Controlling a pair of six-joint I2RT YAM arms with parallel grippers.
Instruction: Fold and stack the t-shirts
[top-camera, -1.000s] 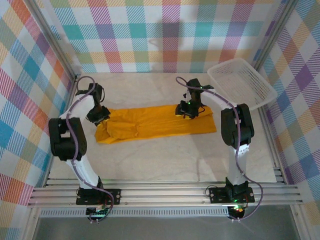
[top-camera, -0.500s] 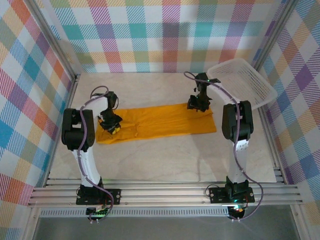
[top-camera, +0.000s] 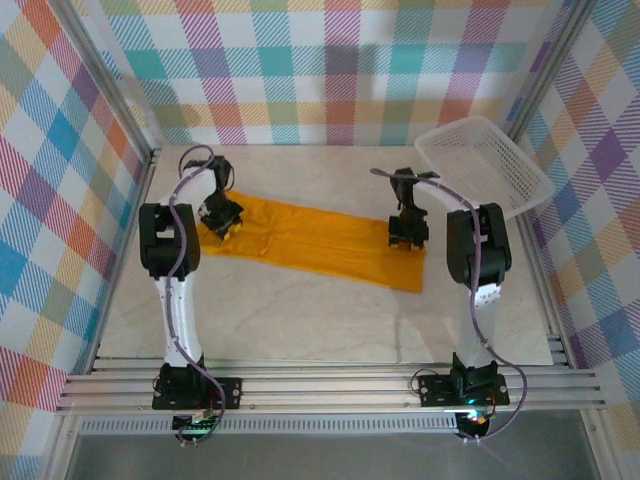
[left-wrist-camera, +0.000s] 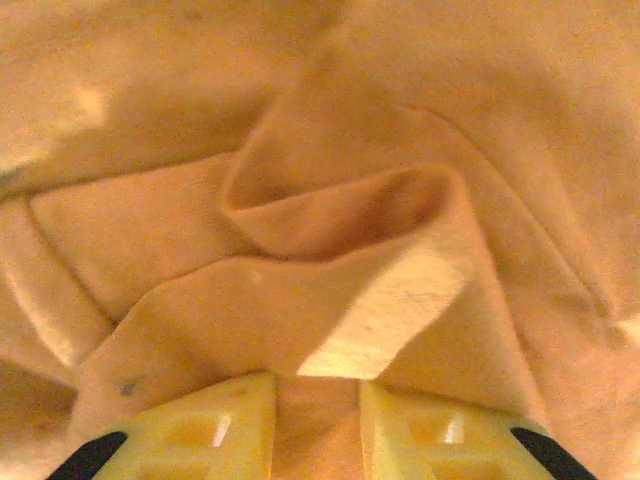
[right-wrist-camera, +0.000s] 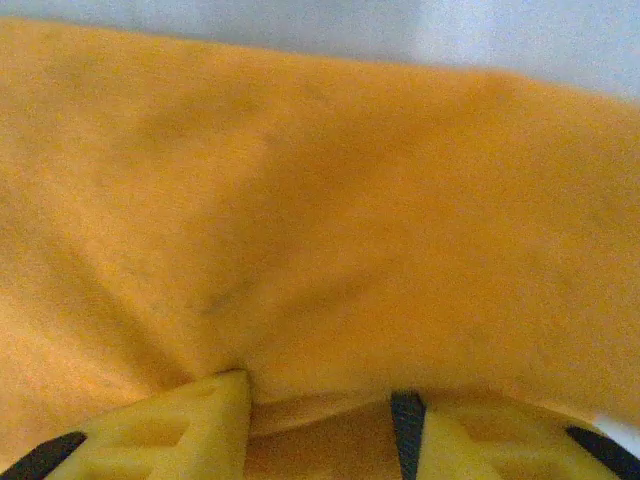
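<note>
The mustard-orange t-shirt (top-camera: 320, 245) lies folded into a long strip that slants from the back left to the front right of the table. My left gripper (top-camera: 221, 215) sits at the strip's left end. In the left wrist view it (left-wrist-camera: 317, 385) is part open over a bunched fold of the t-shirt (left-wrist-camera: 350, 220), with a gap between the yellow fingers (left-wrist-camera: 215, 420). My right gripper (top-camera: 406, 232) is at the strip's right end. There it (right-wrist-camera: 320, 395) is part open on the t-shirt (right-wrist-camera: 330, 200), whose edge runs between its yellow fingers (right-wrist-camera: 190, 420). The white tag is hidden.
A white mesh basket (top-camera: 485, 165) rests tilted at the back right corner, just right of the right arm. Pale marble tabletop (top-camera: 300, 320) stretches between the shirt and the arm bases. Checked walls close in the left, back and right sides.
The left gripper slid its end of the shirt toward the back, and the right gripper drew its end nearer. The strip has turned from level to slanting.
</note>
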